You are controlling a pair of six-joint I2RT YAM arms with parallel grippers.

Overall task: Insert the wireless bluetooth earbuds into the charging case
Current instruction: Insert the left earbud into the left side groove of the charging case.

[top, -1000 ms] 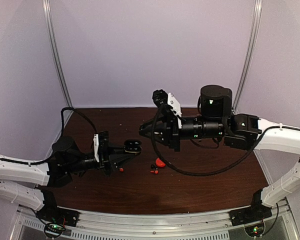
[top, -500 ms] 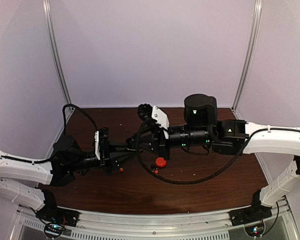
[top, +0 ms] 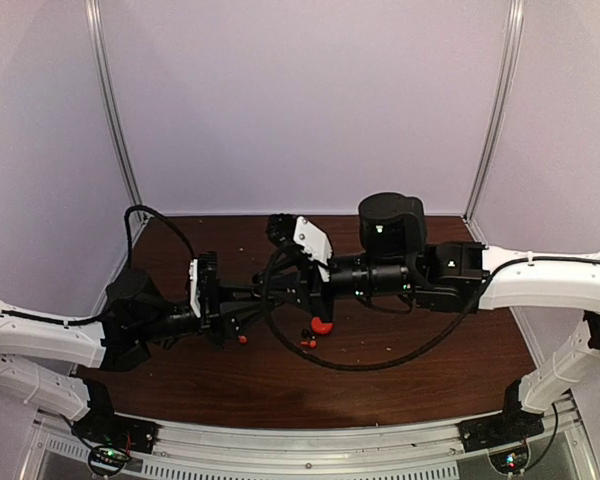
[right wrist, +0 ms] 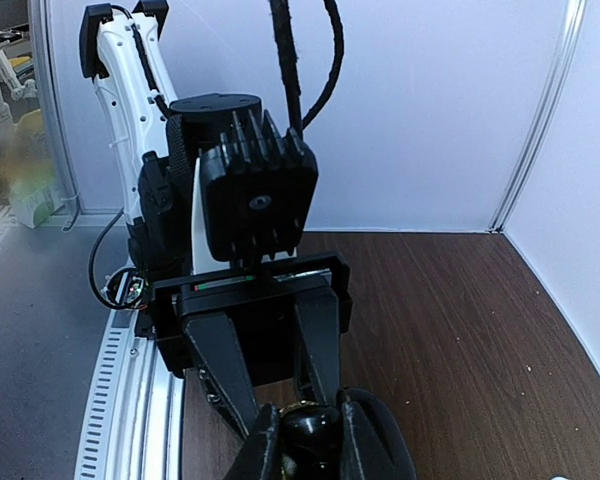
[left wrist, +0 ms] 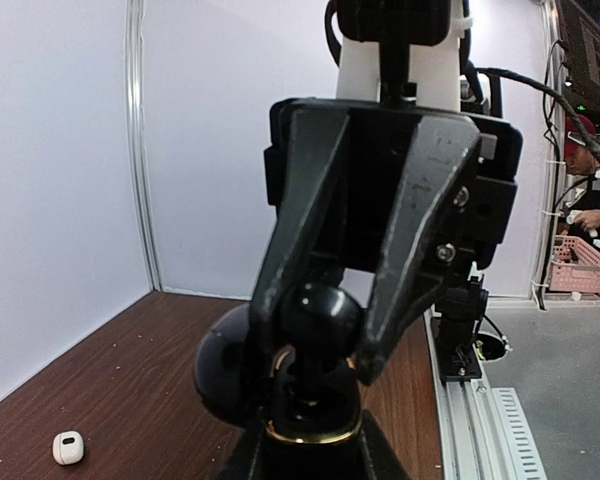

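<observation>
Two hands meet fingertip to fingertip above the table [top: 410,370]. The left hand [top: 250,300] is closed part-way around a black case [left wrist: 228,378], whose round lid hangs open to one side with a gold rim showing at the mouth. The right hand [left wrist: 320,342], its fingers drawn almost together, pinches a black earbud [left wrist: 320,312] right at that mouth. Whether the earbud touches the rim cannot be told.

From above, both hands, the black case and the black earbud merge into one dark knot. In the left wrist view the left hand's own fingers are cut off at the bottom edge. The right hand's fingers cover the earbud's sides, so its stem is hidden.

On the table, a red earbud [top: 242,339] lies just beneath the left hand. A red case [top: 323,325] sits just below the right hand, partly covered by that arm's wrist and a looping cable. Near it are small red and dark bits too small to make out. A white case [left wrist: 68,447] rests well apart, toward the wall beyond the left hand.
</observation>
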